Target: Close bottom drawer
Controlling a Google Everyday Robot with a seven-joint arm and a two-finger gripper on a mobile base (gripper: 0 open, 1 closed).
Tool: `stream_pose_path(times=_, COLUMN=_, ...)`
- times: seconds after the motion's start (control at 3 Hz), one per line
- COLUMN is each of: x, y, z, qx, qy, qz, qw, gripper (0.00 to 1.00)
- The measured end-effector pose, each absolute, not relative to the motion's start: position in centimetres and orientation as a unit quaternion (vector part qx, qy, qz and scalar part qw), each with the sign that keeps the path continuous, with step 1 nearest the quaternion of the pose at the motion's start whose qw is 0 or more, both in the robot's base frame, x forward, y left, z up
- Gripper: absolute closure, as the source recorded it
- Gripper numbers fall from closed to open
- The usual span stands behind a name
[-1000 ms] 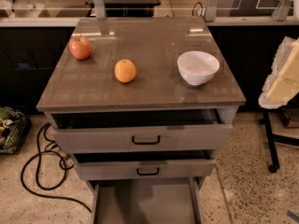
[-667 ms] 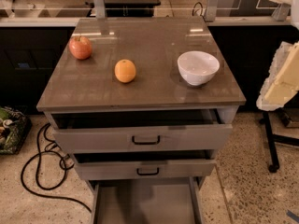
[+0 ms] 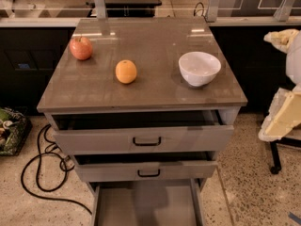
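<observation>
Nothing closed yet. All left to do, judging from the bottom drawer [image 3: 146,206] at the lower centre of the frame: pulled far out, grey tray exposed, front panel cut off by the bottom edge. Calls for reaching that front and pushing it fully in beneath the middle drawer [image 3: 108,171]. No contact from the end effector [image 3: 282,119], up at the right edge, well apart from the drawer; fully open. Against a second ago: lower along that right edge. No change to the drawer, nor to apple [image 3: 81,47], orange [image 3: 126,71] and bowl [image 3: 199,68] on the counter [image 3: 155,32].
</observation>
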State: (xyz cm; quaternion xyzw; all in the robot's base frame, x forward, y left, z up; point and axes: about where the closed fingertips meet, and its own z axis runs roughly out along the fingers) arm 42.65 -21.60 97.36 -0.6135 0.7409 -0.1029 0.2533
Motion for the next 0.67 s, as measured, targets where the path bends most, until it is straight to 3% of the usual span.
stream_pose_path(times=0.67, x=39.9, y=-23.6, z=87.0, qx=-0.634, qy=0.738, qz=-0.060, qw=0.223, gripper=0.00)
